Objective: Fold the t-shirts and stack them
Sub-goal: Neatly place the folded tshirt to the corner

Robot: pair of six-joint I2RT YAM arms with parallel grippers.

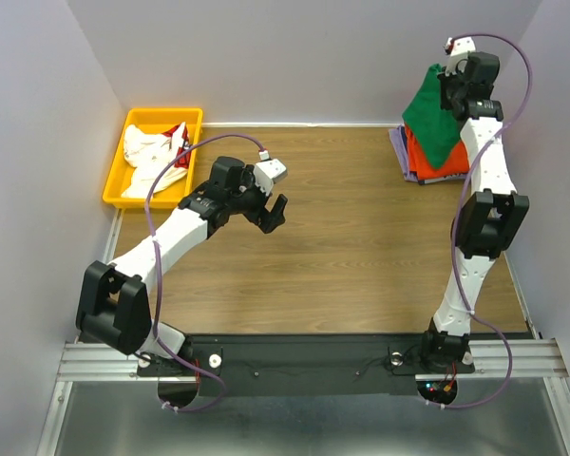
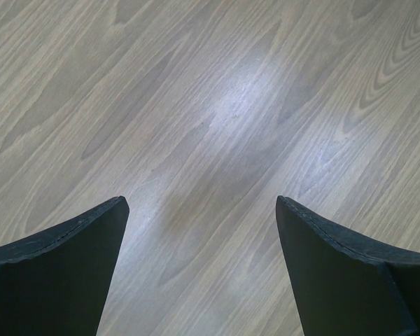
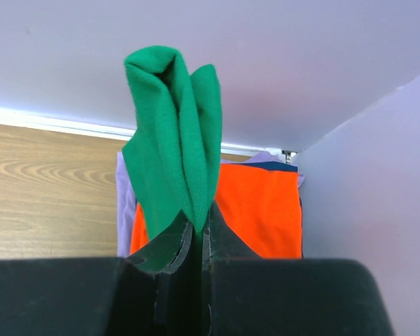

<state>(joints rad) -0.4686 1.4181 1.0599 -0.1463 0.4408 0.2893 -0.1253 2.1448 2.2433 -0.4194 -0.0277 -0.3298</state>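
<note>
A: Where was the green t-shirt point(image 3: 169, 133)?
B: Pinched in the right claw point(image 3: 199, 227), hanging straight down over the orange t-shirt point(image 3: 262, 203) at the surface's point(image 1: 361, 247) far right corner.
A: And the left claw point(image 2: 199, 203)?
B: Spread, empty, well apart.

Robot lab test cell, no doubt about it.
Plain pale walls point(image 1: 313, 57) box in a wood-grain table point(image 1: 342, 275); the left arm point(image 1: 176, 233) and right arm point(image 1: 486, 171) sit bolted to an aluminium rail point(image 1: 100, 361) at its near edge, purple cables point(image 1: 150, 204) loop off them, and a yellow bin point(image 1: 161, 114) and piled t-shirts point(image 1: 420, 163) sit at the far corners.
</note>
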